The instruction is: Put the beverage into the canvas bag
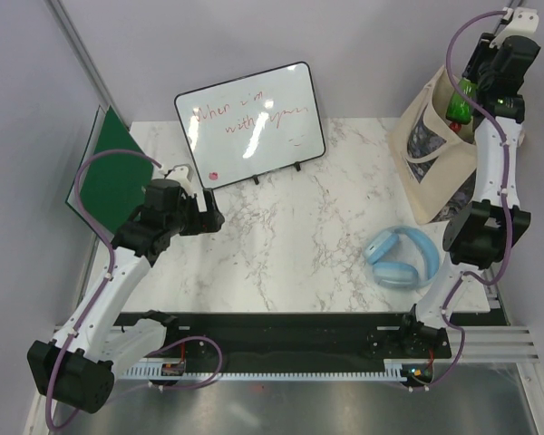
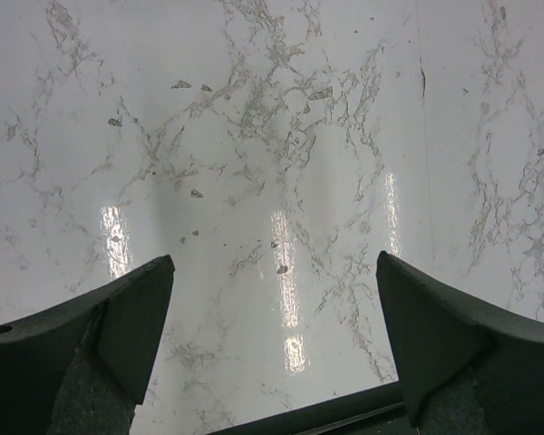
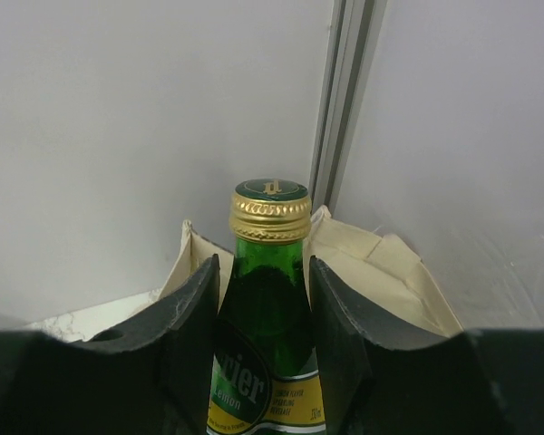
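Note:
The beverage (image 3: pixel 270 308) is a green glass bottle with a gold cap and a yellow-green label. My right gripper (image 3: pixel 265 281) is shut on its shoulder, a black finger pressed on each side. In the top view the bottle (image 1: pixel 461 100) hangs over the open mouth of the canvas bag (image 1: pixel 426 159), a cream tote with a dark printed panel at the table's far right. The bag's cream rim (image 3: pixel 381 263) shows behind the bottle. My left gripper (image 2: pixel 274 299) is open over bare marble at the left (image 1: pixel 208 210), far from the bag.
A whiteboard (image 1: pixel 249 122) with red writing stands at the back of the marble table (image 1: pixel 290 236). A green board (image 1: pixel 109 168) leans at the far left. Blue headphones (image 1: pixel 402 256) lie near the right arm's lower link. Grey walls close in behind and at both sides.

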Controlling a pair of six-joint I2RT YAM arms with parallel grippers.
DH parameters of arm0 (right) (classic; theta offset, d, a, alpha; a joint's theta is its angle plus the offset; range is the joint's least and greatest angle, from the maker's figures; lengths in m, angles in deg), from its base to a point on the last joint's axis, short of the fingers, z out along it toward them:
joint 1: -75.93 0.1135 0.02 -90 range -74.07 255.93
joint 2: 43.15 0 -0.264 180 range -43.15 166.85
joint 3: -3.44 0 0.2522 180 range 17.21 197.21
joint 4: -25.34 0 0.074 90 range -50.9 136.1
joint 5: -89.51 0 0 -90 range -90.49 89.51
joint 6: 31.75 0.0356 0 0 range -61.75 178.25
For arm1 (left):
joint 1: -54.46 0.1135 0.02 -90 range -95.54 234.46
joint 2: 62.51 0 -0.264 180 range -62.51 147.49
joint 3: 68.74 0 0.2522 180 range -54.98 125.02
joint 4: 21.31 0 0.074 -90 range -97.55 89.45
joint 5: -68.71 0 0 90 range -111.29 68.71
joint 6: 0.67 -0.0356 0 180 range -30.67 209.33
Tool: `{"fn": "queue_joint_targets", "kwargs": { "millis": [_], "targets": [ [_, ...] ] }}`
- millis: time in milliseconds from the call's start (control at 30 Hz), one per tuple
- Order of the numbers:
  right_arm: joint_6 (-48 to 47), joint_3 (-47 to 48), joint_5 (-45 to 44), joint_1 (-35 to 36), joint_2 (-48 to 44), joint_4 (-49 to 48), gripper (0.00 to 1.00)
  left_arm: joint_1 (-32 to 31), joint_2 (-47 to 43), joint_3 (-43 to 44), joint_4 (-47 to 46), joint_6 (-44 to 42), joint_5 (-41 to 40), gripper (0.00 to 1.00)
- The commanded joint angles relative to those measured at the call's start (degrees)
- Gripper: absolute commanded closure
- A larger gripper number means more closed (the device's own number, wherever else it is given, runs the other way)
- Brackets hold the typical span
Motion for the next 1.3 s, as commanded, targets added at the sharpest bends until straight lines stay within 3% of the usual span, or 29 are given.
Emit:
{"fn": "queue_joint_targets", "kwargs": {
  "millis": [0,133,467,1000,1267],
  "targets": [
    [-1.0,4.2,0.0,-0.3,0.9,-11.3,1.0,-0.2,-0.3,0.1,-1.9,-2.3,0.3,0.0],
    [-1.1,9.3,0.0,-0.8,3.8,-12.3,1.0,-0.2,0.0,0.0,-1.9,-2.3,0.4,0.0],
    [0.5,10.7,3.6,-1.4,7.4,-17.6,1.0,-0.2,0.6,0.4,-1.9,-2.5,-0.1,0.0],
    [1.7,-8.8,4.3,-1.5,5.5,-25.9,1.0,-0.2,2.1,0.4,-2.0,-2.5,-0.1,0.0],
    [2.4,-10.3,5.9,-2.7,7.2,-26.3,1.0,-0.1,2.5,0.6,-2.0,-2.5,0.0,0.0]
  ]
}}
